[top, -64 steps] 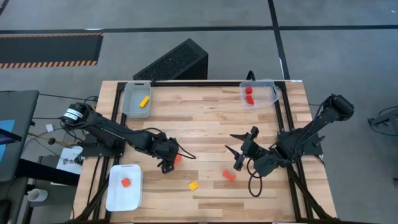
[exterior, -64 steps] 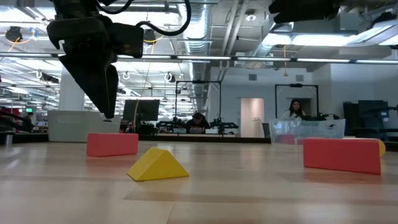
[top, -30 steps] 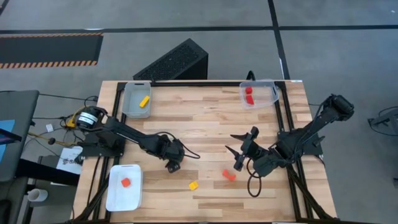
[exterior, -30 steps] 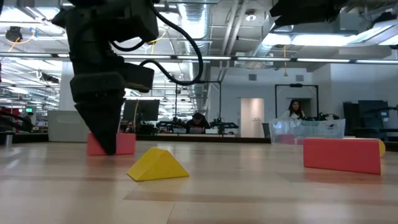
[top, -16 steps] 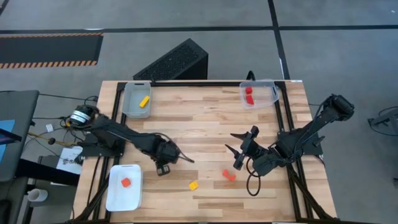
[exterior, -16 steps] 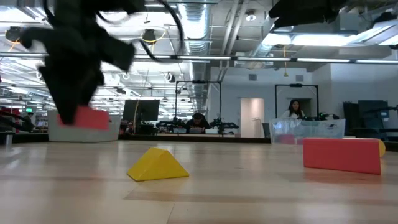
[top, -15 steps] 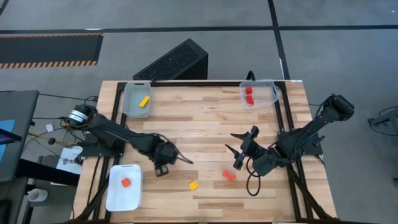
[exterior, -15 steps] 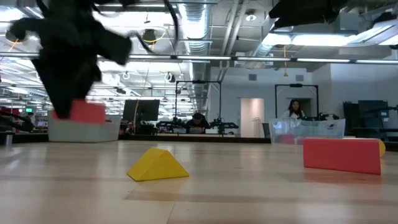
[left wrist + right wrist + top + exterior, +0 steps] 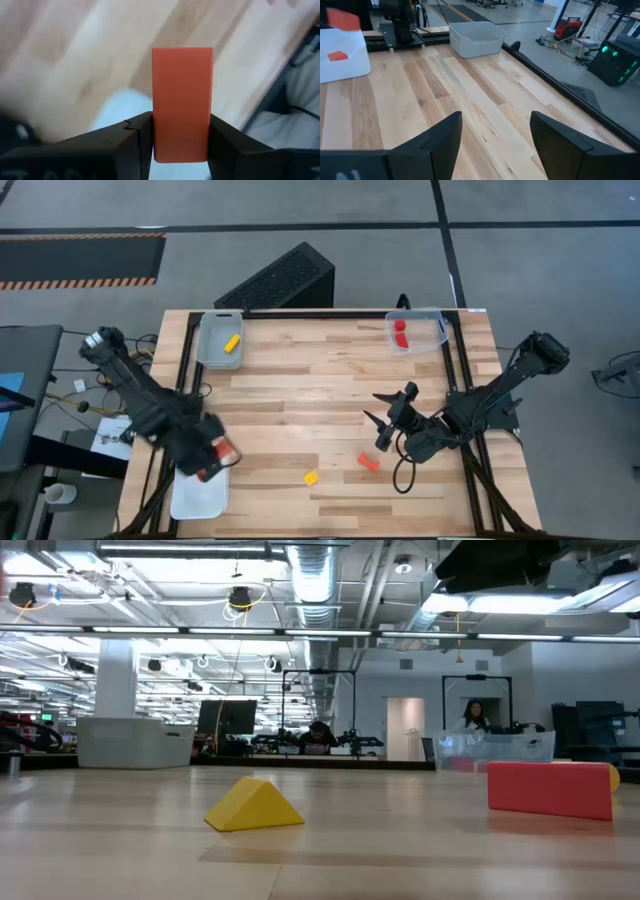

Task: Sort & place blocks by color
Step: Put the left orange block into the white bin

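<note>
One orange-red block (image 9: 182,104) is now riding in the left gripper (image 9: 213,452), which has lifted it off the table (image 9: 330,380) and swung it from the middle of the boards to the white tray (image 9: 195,496); a second ago that gripper was standing wide around the block on the wood. That is suggesting the pick is done and the drop is next, since the white tray is already holding a small orange piece (image 9: 338,55). In the left wrist view the two fingers (image 9: 142,135) are pressing both long sides of the upright block, narrowed to its width, with the white tray showing pale beneath.

Away from the white tray, toward the right arm, a yellow block (image 9: 312,477) and a red block (image 9: 368,462) are lying loose on the table. The right gripper (image 9: 383,420) is waiting just beyond the red block, its fingers spread wide and holding nothing. At the table's far edge, a grey tray (image 9: 218,340) is keeping one yellow bar and another tray (image 9: 420,330) two red blocks
</note>
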`<state>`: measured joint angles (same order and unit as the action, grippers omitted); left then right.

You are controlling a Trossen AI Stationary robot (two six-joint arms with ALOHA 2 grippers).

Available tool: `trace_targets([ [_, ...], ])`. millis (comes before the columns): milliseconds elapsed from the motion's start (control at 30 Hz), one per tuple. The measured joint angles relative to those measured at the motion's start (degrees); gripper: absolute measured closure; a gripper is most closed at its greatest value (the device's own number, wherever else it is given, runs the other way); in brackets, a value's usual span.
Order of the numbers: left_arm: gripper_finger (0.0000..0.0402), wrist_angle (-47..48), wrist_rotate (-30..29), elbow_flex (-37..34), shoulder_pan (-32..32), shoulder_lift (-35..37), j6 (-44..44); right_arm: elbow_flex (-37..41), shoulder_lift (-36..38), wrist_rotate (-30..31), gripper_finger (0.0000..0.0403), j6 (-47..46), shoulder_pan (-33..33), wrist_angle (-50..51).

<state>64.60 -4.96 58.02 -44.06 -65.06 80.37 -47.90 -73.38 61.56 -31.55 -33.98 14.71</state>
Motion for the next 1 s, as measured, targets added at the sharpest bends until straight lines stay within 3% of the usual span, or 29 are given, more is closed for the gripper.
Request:
trace_targets([
  [233, 0.0285, 7.4, -3.9, -0.1, -14.4, -1.1, 24.3, 0.0, 0.0, 0.0, 0.0143, -0.1, 0.4, -0.2],
  [400, 0.0278, 6.8, -4.1, -0.2, -18.6, -5.1, 34.5, 0.0, 0.0, 0.0, 0.0143, -0.1, 0.4, -0.2],
  [667, 0.0287, 4.2, 0.5, -0.2, -20.3, -13.3, 35.2, 0.0, 0.0, 0.0, 0.0143, -0.1, 0.4, -0.2],
  [867, 0.0287, -2.3, -4.5, -0.2, -20.3, -15.0, 35.1, 0.0, 0.0, 0.0, 0.0143, -0.1, 0.8, -0.2],
  [1000, 0.0286, -2.8, -4.7, -0.4, -20.2, -15.0, 35.5, 0.0, 0.0, 0.0, 0.0143, 0.0, 1.1, -0.2],
])
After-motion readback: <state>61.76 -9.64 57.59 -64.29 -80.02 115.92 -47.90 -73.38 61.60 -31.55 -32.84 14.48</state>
